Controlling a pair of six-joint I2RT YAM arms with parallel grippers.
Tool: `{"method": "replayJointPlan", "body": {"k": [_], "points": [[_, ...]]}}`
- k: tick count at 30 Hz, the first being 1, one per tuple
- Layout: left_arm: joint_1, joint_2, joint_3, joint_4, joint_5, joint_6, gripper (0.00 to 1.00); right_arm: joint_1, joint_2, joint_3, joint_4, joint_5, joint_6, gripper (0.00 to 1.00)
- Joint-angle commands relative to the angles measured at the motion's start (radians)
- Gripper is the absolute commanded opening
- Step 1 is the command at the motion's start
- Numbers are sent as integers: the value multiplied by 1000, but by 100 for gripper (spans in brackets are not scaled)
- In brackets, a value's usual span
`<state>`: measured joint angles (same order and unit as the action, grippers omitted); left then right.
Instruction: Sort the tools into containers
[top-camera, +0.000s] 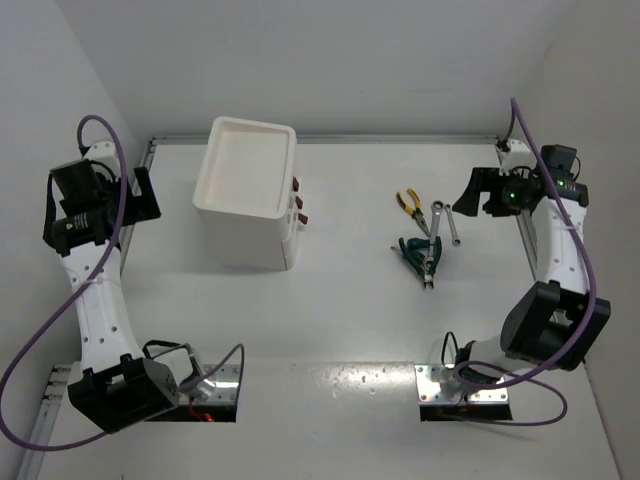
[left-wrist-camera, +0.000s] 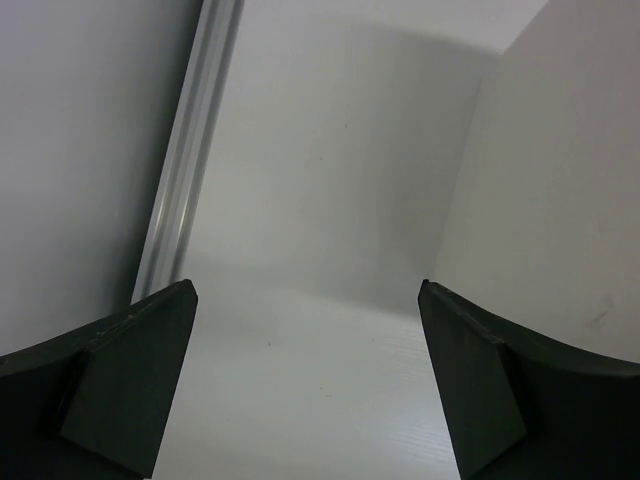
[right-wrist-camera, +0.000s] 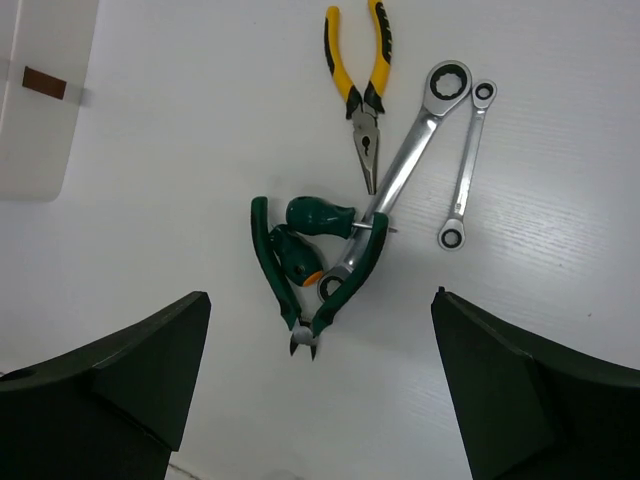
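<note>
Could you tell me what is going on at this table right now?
Sorting has not begun. The left gripper and right gripper are both open and empty. The yellow-handled pliers, dark green-handled pliers and two silver metal wrenches lie bunched on the table before the right gripper, apart from the white plastic drawer unit, whose top tray holds no tool.

Larger wrench (right-wrist-camera: 415, 140) partly under green pliers (right-wrist-camera: 262, 250); drawer unit (right-wrist-camera: 30, 140) off left edge.

I'm in a robot lab cell: bare white walls (top-camera: 330, 60) box in my white desk (top-camera: 350, 320), aluminium rail (top-camera: 400, 138) up top.
</note>
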<state>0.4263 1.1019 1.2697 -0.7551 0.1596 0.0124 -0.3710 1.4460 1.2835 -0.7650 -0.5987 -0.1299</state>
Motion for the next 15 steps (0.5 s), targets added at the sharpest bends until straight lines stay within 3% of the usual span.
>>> {"method": "replayJointPlan", "body": {"k": [1,12,14,15], "points": [[8,-16,-1,7,-29,0,100,-3,-35,-7,21,-6,3,93],[28,22,180,-29,1,-51,100,-3,-26,4,21,-9,12,93],[28,59,276,-56,53,-40,100,10,-13,14,21,-18,3,93],[28,96,310,-75,116,-25,95,10,-13,14,21,-18,-16,93]]}}
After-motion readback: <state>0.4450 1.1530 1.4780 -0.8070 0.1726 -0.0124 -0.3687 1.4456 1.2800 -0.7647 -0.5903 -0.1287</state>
